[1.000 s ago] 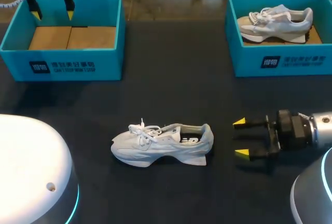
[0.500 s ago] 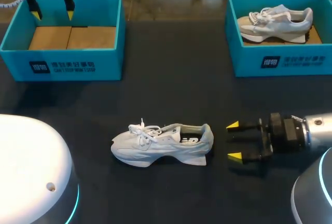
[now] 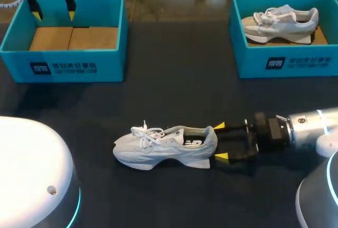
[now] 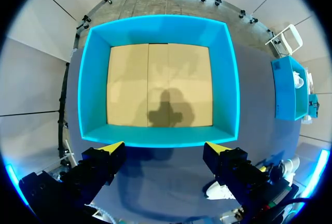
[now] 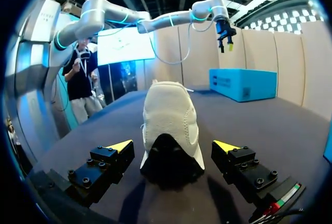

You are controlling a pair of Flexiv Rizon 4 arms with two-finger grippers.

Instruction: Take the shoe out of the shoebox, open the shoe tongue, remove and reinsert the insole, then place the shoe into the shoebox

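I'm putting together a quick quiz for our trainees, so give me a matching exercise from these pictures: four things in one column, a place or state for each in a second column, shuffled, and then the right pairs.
Column one:
1. near sneaker
2. left hand
3. right hand
4. right shoebox

Column two:
A. holds a second sneaker
B. open, above the empty shoebox
C. on its sole on the table, toe toward the robot's left
D. open at a shoe's heel

Pairs: 1-C, 2-B, 3-D, 4-A.
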